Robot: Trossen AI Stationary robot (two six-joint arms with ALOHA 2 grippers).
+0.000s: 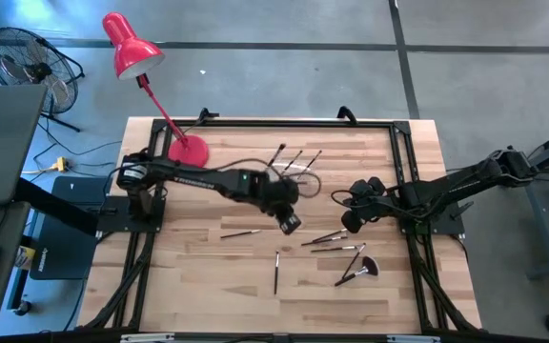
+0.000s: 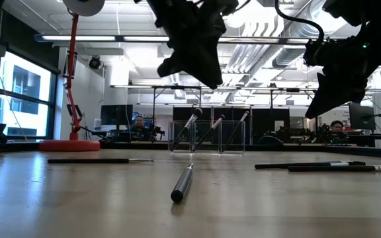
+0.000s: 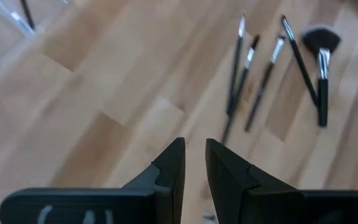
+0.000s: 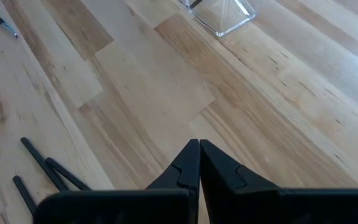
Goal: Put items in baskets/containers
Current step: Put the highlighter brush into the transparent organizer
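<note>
A clear plastic holder stands at the far middle of the table. Three brushes lean in it. More brushes lie flat on the wood: one to the left, one near the front, a few together, and a fan-head brush. My left gripper hangs above the table's middle, open by a narrow gap and empty. My right gripper hangs to its right, above the grouped brushes, shut and empty.
A red desk lamp stands with its round base at the far left of the table. Black rails run along the table's sides. Bare wood lies at the front left. People sit at desks in the room behind.
</note>
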